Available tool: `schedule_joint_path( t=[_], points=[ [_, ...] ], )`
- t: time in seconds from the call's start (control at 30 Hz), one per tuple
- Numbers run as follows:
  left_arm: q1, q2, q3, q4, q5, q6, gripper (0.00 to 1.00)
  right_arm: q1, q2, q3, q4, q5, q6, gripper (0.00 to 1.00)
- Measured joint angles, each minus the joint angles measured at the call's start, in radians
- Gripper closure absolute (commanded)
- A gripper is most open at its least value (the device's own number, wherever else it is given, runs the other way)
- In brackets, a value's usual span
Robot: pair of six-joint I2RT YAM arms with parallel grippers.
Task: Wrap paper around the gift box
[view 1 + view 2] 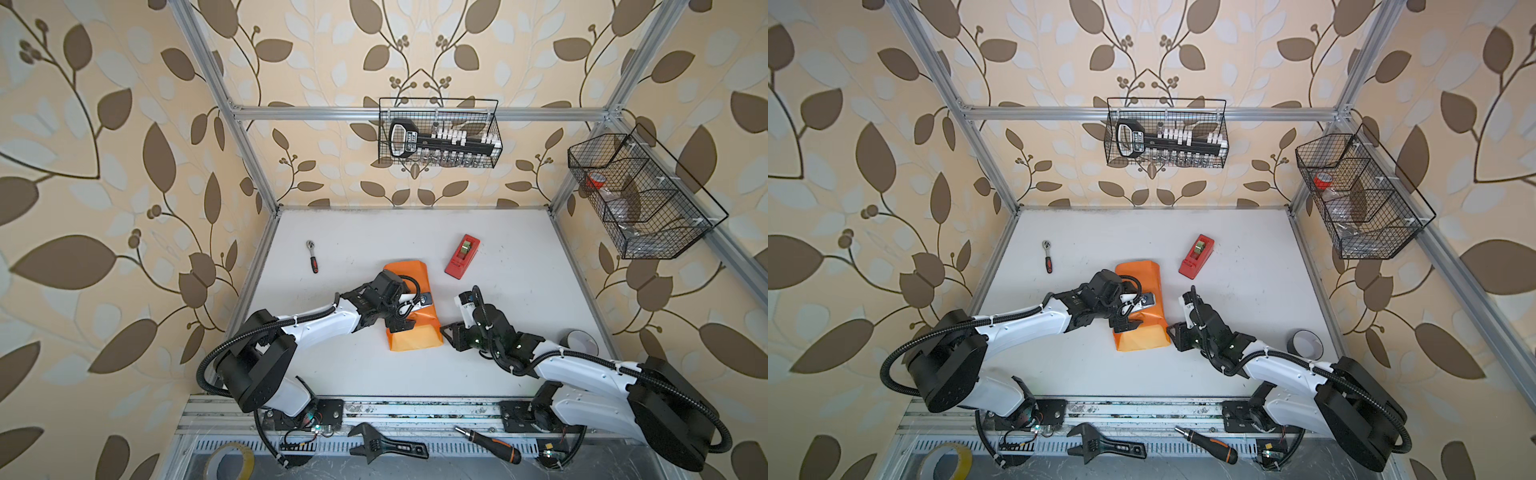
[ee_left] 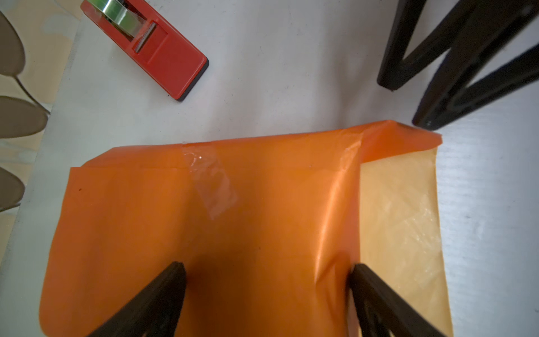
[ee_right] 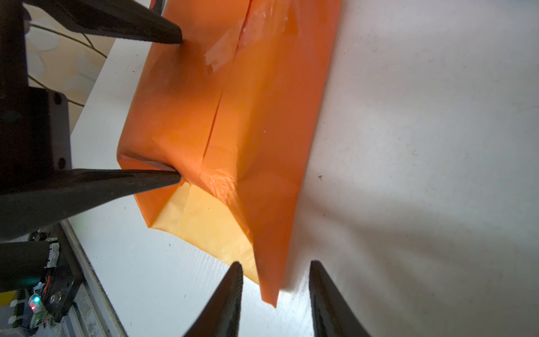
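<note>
Gift box: not visible itself; judged to sit inside the orange paper [image 1: 415,338], which lies as a parcel in the middle of the counter [image 1: 353,374], long seam on top.
Seam: closed with one strip of clear tape [image 2: 210,181].
Open end: the end toward the right arm is not folded. The yellow inner face lies flat on the counter, and a side flap runs out to a point.
Left gripper [image 2: 265,277]: fingers spread wide, tips pressed on the parcel's top, one at the end edge. Pinning, gripping nothing.
Right gripper [image 3: 275,277]: fingers partly open and low over the counter. The flap's corner lies between them, not clamped.
Tape dispenser [image 1: 462,255]: near the parcel, on its far side.
Step (judged): folding in the end flaps.
Method: left tips should pin the parcel throughout. Close the right fingers on the orange flap alone, near its corner, clear of the yellow layer. Draw it across the end face, tight to the box edge, so the crease falls on the corner. Pull gently, since thin paper may tear or drag the parcel.
</note>
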Motion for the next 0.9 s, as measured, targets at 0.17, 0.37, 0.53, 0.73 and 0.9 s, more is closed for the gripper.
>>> schedule_joint_path(
  t=[0.17,0.37,0.53,0.73,0.9],
  points=[
    [0.0,0.008,0.006,-0.008,-0.01,0.005,0.12,0.0,0.012,0.0,0.002,-0.003,0.0,0.61],
    [-0.002,0.016,0.009,-0.01,-0.028,0.01,0.13,0.0,0.018,0.0,0.007,-0.007,0.0,0.61],
    [-0.003,0.019,0.009,-0.008,-0.046,0.014,0.12,-0.018,0.006,0.0,0.006,-0.012,0.0,0.61],
    [-0.003,0.019,0.009,-0.007,-0.054,0.016,0.12,-0.051,-0.019,0.0,0.005,-0.023,0.0,0.61],
    [-0.003,0.019,0.009,-0.006,-0.059,0.016,0.12,-0.068,-0.026,0.0,-0.003,-0.025,0.0,0.61]
  ],
)
